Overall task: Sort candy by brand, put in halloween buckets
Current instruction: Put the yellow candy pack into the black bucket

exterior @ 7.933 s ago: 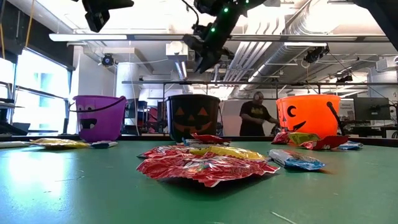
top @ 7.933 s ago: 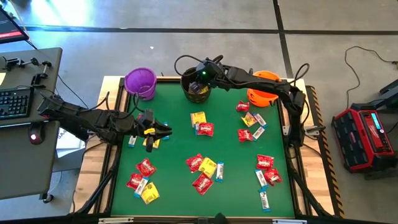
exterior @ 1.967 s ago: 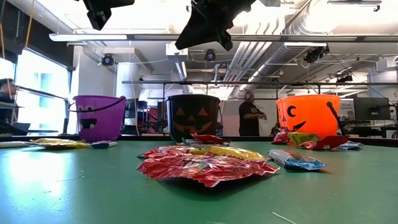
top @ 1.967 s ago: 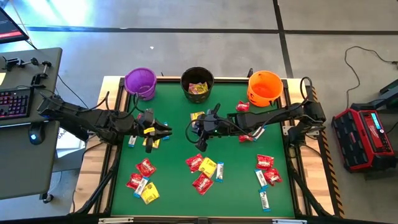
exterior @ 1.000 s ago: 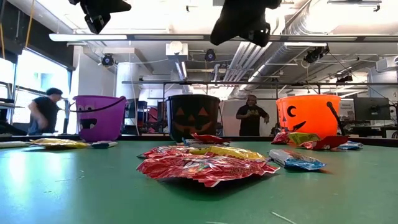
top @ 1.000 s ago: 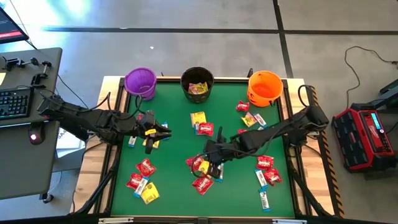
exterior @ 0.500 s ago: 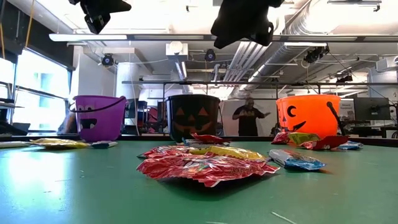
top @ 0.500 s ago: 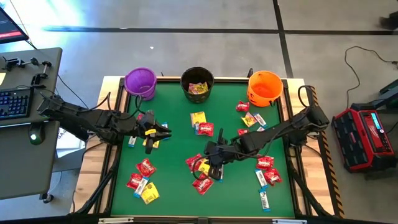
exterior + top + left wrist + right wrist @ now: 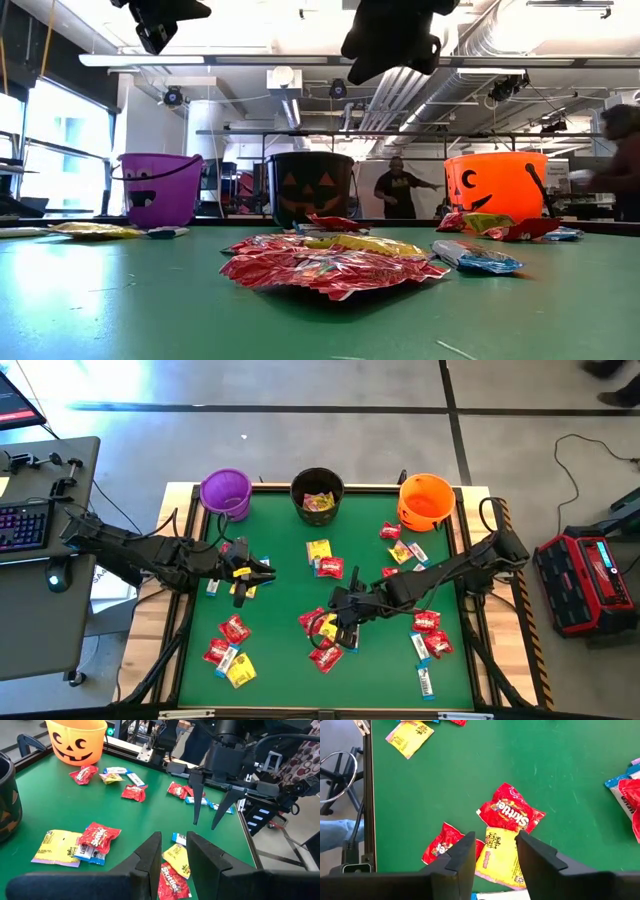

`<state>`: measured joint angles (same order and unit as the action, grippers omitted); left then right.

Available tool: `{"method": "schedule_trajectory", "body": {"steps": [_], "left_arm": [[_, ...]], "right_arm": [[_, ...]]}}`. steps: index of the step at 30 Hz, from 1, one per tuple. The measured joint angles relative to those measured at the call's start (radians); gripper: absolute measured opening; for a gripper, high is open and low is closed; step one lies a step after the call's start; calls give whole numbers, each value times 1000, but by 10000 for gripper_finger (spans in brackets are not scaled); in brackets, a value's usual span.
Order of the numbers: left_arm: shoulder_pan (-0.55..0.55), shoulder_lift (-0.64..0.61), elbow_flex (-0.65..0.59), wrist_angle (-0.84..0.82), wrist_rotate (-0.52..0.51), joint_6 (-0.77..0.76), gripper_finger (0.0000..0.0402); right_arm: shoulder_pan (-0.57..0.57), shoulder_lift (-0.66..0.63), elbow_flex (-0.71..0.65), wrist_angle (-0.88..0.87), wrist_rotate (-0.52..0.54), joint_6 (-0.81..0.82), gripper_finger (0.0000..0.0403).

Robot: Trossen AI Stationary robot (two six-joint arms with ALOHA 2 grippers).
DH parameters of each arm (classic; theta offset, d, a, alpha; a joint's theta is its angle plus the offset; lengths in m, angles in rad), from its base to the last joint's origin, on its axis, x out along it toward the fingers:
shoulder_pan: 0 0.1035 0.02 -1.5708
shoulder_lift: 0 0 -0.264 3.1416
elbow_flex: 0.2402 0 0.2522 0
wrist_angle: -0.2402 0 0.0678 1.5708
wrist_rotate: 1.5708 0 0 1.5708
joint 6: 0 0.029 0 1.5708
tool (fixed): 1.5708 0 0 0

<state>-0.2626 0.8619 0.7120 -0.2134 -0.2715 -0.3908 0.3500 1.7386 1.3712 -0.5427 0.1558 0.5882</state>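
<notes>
Three buckets at tabletop's far edge: purple bucket (image 9: 226,490), black bucket (image 9: 318,492), orange bucket (image 9: 425,499). Right claw (image 9: 343,628), over black bucket seconds ago, now hovers low above middle cluster, fingers parted astride yellow packet (image 9: 496,855), red packet (image 9: 510,813) just beside. Likely next pick, yellow bound for black bucket. Left claw (image 9: 243,583) unmoved near left edge, fingers slightly apart, empty. Green tabletop (image 9: 280,660) strewn with candy; people in room behind.

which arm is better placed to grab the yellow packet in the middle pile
The right. The right gripper hangs open directly over the yellow packet, which sits between its fingers in the right wrist view. The left gripper waits near the table's left edge, farther from that pile.
</notes>
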Motion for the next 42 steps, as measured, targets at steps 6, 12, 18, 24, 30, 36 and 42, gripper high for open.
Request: {"method": "schedule_trajectory", "body": {"steps": [6, 12, 18, 24, 30, 36, 42], "left_arm": [[0, 10, 0, 0, 0, -1, 80], [0, 62, 0, 5, 35, -1, 80], [0, 131, -1, 9, 64, 0, 80], [0, 171, -1, 8, 80, -1, 80], [0, 196, -1, 1, 111, -1, 80], [0, 228, -1, 0, 111, -27, 80], [0, 253, -1, -3, 113, -28, 80]], "right_arm": [[0, 0, 0, -21, 0, -21, 132], [1, 0, 0, -49, -17, 14, 131], [11, 0, 0, -52, -20, 17, 131], [13, 0, 0, -54, -20, 25, 131], [13, 0, 0, -63, -16, 25, 131], [10, 0, 0, -92, -15, 24, 131], [8, 0, 0, -114, 0, 40, 131]]}}
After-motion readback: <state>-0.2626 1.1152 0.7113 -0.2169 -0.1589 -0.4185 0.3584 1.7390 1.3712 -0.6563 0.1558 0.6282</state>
